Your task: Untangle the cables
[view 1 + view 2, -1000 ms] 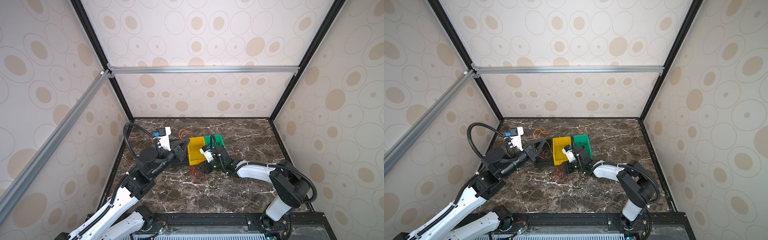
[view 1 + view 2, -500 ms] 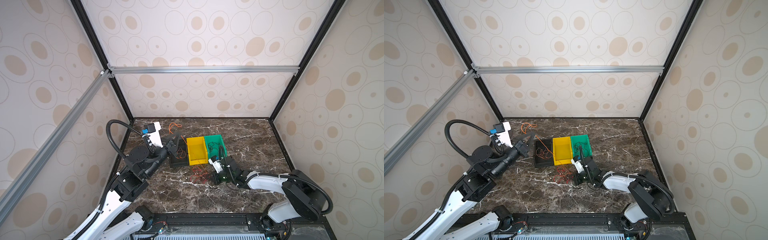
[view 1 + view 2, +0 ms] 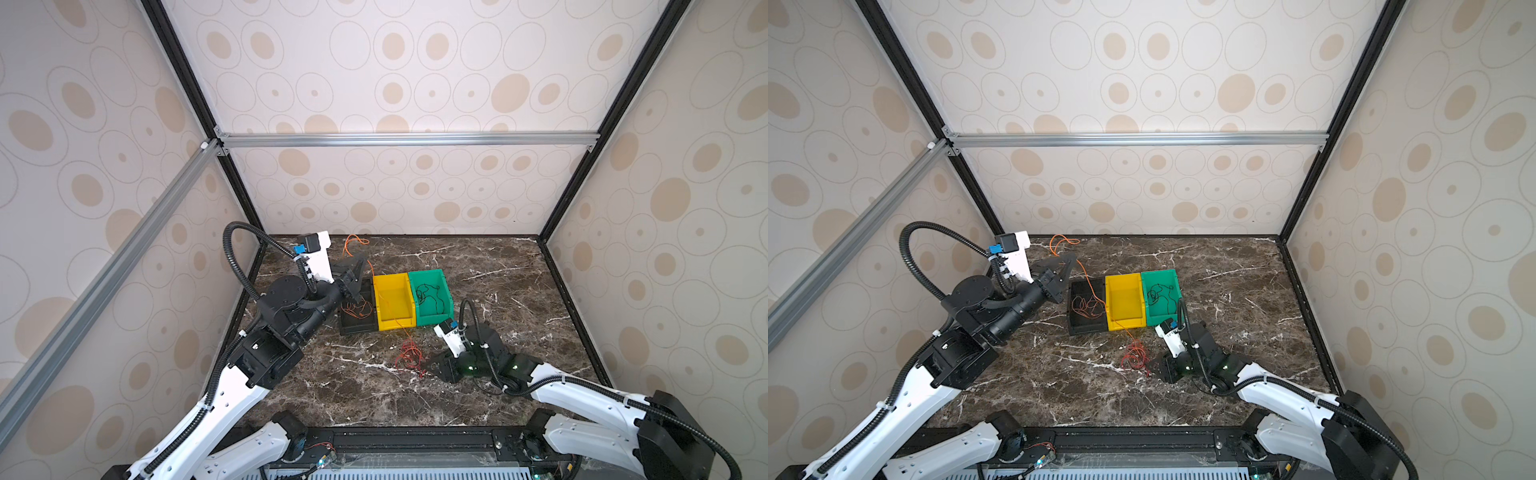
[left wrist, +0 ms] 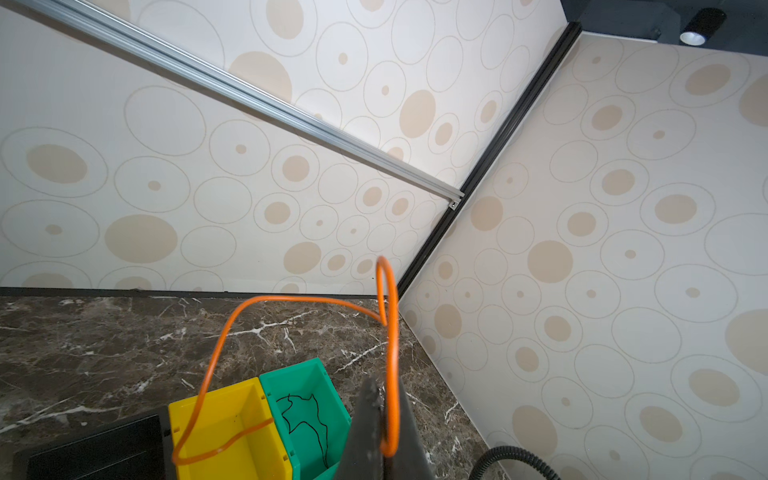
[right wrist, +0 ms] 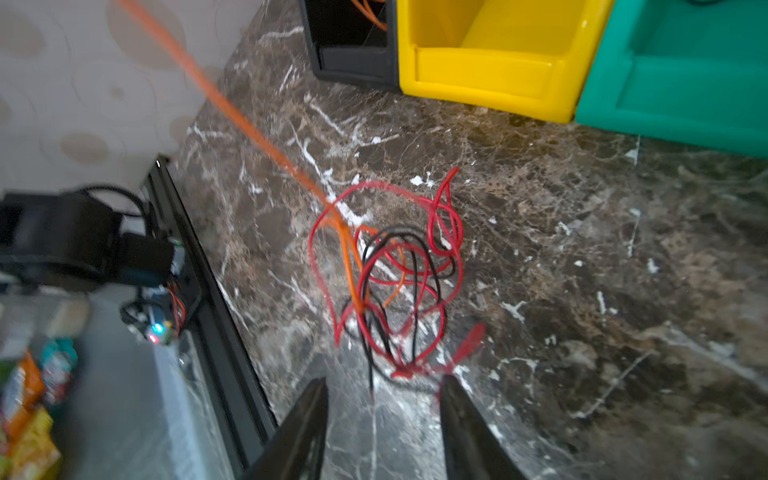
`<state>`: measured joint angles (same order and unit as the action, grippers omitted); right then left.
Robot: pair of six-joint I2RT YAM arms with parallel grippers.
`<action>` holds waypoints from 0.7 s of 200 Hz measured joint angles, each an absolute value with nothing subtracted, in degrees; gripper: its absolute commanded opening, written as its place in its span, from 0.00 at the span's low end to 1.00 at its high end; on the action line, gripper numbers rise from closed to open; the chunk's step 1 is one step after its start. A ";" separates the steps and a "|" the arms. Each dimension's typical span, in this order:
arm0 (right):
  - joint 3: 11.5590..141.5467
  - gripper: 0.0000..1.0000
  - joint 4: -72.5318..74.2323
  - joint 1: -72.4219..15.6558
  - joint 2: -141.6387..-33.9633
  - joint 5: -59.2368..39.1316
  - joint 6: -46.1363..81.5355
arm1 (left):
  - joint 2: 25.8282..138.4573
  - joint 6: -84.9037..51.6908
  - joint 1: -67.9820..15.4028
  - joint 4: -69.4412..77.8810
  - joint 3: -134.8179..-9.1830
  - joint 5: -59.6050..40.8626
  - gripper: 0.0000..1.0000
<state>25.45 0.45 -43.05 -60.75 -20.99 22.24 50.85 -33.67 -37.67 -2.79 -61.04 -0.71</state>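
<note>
Beside the tangle (image 5: 390, 274) on the desk (image 5: 582, 249), the right hand (image 5: 384, 386) had pulled back from the bins (image 3: 409, 276), jaws half parted, empty; the left hand (image 4: 384, 399), clamped on the orange cable (image 4: 216, 357), had drawn it taut, knots likely remaining.

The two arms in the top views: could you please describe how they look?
The left arm and right arm share white links and black joint housings. A black corrugated hose runs along each. Both wrists carry a white camera mount with a blue connector. The jaws are black and tapered.
</note>
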 measured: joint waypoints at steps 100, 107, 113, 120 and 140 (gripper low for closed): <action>41.56 0.76 7.40 -43.38 -75.22 -23.75 20.05 | 51.94 -34.26 -37.65 -0.69 -60.14 -6.26 0.00; 41.93 0.75 8.88 -43.53 -77.14 -24.14 20.10 | 51.94 -34.26 -37.65 -0.67 -60.12 -6.35 0.00; 42.15 0.72 10.37 -43.75 -79.05 -24.56 20.18 | 51.94 -34.26 -37.65 -0.60 -60.07 -6.35 0.00; 42.35 0.69 11.94 -44.01 -81.14 -25.04 20.34 | 51.94 -34.28 -37.65 -0.51 -60.01 -6.35 0.00; 42.92 0.59 15.07 -44.88 -86.70 -26.26 21.34 | 51.96 -34.26 -37.65 -0.47 -59.90 -6.33 0.00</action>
<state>42.92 15.07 -44.88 -86.70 -26.26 21.34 51.96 -34.26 -37.65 -0.47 -59.90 -6.33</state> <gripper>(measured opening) 0.645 0.047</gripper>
